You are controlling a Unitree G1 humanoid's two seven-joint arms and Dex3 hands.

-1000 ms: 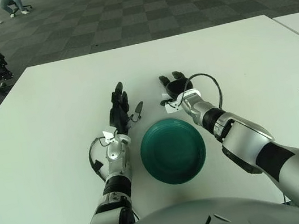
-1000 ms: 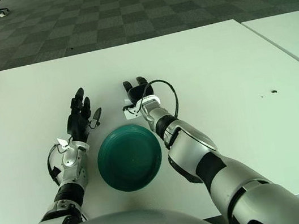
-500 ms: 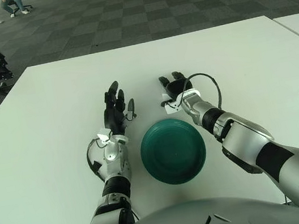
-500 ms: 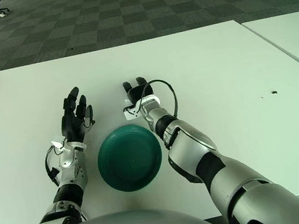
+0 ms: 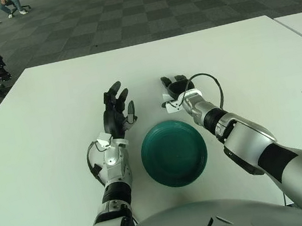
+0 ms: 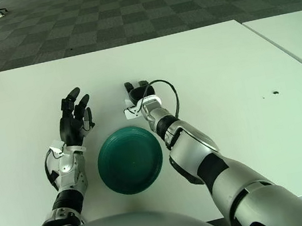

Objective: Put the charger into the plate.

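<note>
Change since earlier: left robot hand (image 5: 116, 110) sits a bit further left and turned, thumb pulled in closer to the fingers; right robot hand (image 5: 176, 88) and plate (image 5: 174, 152) unchanged.
Left robot hand: left of plate, beyond its far-left edge, fingers spread and pointing away, holding nothing; raised clear of the counter (image 5: 57, 140). Moving and closing its fingers, kept clear of the plate so it does not block the drop.
Plate: dark green, round, flat on the white counter, near the robot's body, between the two forearms. Nothing in it yet.
Right robot hand: just beyond the plate's far-right rim, fingers nearly fully open, pointing away level with the counter. Something small and white (image 5: 172, 105) shows at the wrist-side edge of the hand, but cannot tell if that is the charger or a fitting on the hand.
Charger: not clearly visible in either view; likely under or in the right robot hand, but cannot confirm. Grip state of that hand: cannot tell.
Cable: black loop (image 5: 207, 83) arcs off the right wrist, part of the rig wiring by the look of it.
Stage: judged as grasp phase, charger not yet in plate.
Next need: grip the charger, short carry back toward the body over the plate rim, then release.
</note>
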